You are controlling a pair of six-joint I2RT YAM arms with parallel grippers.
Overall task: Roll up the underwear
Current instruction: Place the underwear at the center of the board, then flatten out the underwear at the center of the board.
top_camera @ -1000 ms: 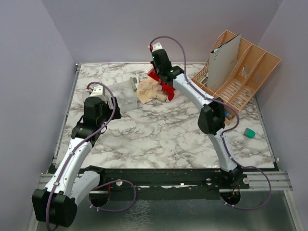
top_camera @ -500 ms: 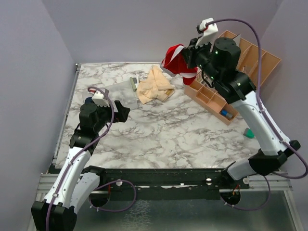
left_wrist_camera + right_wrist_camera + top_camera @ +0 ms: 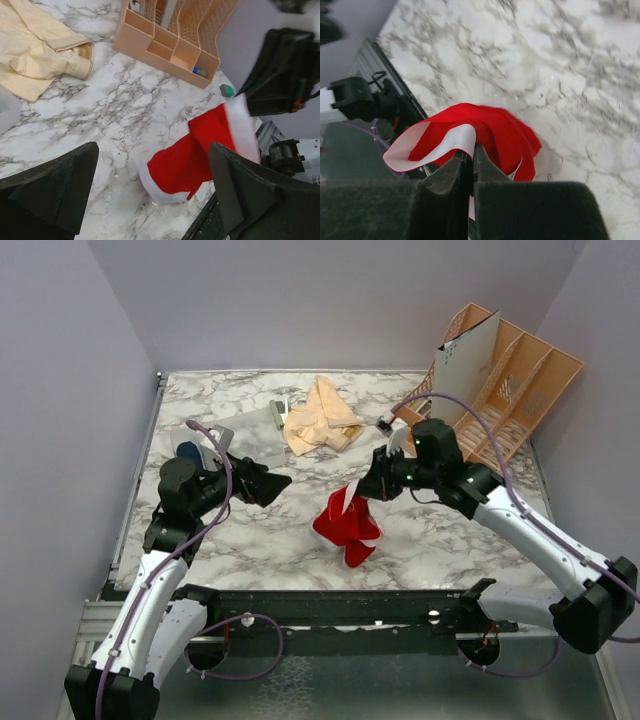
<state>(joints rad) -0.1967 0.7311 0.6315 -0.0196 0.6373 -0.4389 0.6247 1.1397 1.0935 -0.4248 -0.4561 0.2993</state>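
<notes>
The red underwear with white trim hangs at the front middle of the marble table, its lower end clear of the surface. My right gripper is shut on its upper white-trimmed edge; in the right wrist view the fingertips of that gripper pinch the trim while the red cloth droops beyond them. My left gripper stands wide open to the left of it, holding nothing. From the left wrist the red underwear shows just ahead of that gripper. Peach underwear lies crumpled at the back.
A peach slotted organiser stands at the back right, a grey card leaning in it. A clear plastic bin stands at the back left beside the peach cloth. A small teal object sits on the right side.
My right arm has swung the red underwear from the back to above the table's front middle. My left gripper has shifted right toward the centre, still open.
</notes>
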